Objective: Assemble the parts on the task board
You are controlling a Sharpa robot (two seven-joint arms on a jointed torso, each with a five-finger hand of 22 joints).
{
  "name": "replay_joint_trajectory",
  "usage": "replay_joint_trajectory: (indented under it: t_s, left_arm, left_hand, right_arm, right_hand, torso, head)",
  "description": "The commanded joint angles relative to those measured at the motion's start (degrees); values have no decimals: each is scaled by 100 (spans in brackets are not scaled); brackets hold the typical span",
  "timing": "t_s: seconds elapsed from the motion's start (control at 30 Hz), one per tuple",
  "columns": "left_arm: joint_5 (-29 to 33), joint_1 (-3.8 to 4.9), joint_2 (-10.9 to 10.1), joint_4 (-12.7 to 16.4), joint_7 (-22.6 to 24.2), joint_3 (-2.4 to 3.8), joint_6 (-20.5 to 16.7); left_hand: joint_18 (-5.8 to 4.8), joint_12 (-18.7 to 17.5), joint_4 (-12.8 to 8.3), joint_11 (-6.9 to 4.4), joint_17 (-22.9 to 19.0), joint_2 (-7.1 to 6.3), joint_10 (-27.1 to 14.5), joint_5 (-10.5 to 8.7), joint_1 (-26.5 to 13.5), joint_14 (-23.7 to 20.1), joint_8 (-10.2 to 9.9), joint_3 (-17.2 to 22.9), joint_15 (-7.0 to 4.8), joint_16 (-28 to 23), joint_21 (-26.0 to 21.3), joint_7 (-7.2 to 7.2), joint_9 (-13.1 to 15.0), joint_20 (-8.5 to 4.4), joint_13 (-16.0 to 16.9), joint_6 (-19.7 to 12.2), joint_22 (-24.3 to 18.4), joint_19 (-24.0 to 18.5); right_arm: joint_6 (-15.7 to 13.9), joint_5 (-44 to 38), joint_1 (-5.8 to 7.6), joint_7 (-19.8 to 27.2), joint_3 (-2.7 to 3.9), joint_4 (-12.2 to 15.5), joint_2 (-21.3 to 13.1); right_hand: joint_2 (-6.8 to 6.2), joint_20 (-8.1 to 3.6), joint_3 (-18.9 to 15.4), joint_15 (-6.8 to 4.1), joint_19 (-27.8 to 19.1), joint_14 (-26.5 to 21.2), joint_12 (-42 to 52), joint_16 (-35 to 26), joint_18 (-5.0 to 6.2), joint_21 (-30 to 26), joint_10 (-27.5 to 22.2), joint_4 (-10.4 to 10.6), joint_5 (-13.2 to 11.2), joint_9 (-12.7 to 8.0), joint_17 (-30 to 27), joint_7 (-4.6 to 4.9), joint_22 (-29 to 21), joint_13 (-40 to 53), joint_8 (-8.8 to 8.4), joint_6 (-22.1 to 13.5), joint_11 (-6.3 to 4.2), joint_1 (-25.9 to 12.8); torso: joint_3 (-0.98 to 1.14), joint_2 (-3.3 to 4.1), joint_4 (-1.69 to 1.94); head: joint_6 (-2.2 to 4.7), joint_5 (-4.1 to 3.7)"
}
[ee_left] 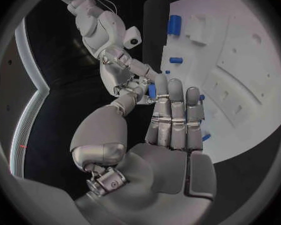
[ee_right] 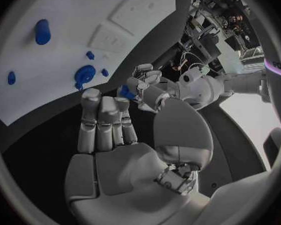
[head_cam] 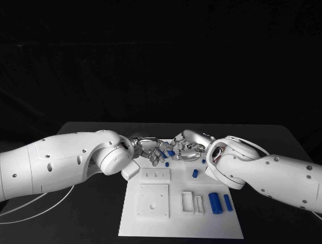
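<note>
Two white robot arms meet over the far end of the board (head_cam: 181, 223), a white plate on a black table (head_cam: 278, 137). The left hand (head_cam: 147, 149) and the right hand (head_cam: 188, 143) come together fingertip to fingertip above the board's far edge, with a small blue part (head_cam: 171, 153) between them. In the left wrist view the left hand (ee_left: 168, 135) has its fingers straight and close together, its thumb reaching toward the right hand (ee_left: 125, 75), and the blue part (ee_left: 152, 90) sits where the two hands touch. In the right wrist view the blue part (ee_right: 125, 92) shows at the tips of the left hand (ee_right: 147, 85), while the right hand's (ee_right: 122, 150) fingers stand together and its thumb reaches forward. Which hand actually has hold of the part cannot be told. More blue parts lie on the board: a peg (head_cam: 195, 173) near the right wrist and two cylinders (head_cam: 215, 202) at the board's right side, beside white blocks (head_cam: 192, 202).
</note>
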Motion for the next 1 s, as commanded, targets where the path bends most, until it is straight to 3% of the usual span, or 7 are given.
replay_joint_trajectory:
  t_s: [0.03, 1.0]
  left_arm:
    - [-115, -2, 23, 1, -42, 7, -57]
    - [-283, -16, 66, -9, -165, 5, 56]
  left_hand:
    - [-84, -19, 31, 9, 0, -59, -33, -36, -18, -12, -19, -23, 22, -23, -31, 12, 7, -398, 7, -11, -7, -32]
    - [-71, 4, 120, -48, 39, -193, 36, -37, 25, 34, 109, -78, -2, 24, -27, -60, 89, -407, 40, 190, -13, -26]
  right_arm:
    - [16, 83, -13, -35, 0, 31, 2]
    - [68, 77, -25, -120, 5, 22, 43]
  right_hand:
    - [12, -6, -2, -8, 36, 45, -4, -8, 163, 40, 49, -37, 55, 26, 1, 143, 78, -2, 122, 505, -13, -53]
    - [11, -13, -12, -16, 58, 59, -4, -4, 163, 45, 70, -67, 180, 29, 8, 135, 77, 1, 130, 523, -21, -78]
  torso:
    - [2, 3, -6]
    - [1, -1, -2]
  head:
    - [-4, 1]
    - [-19, -9]
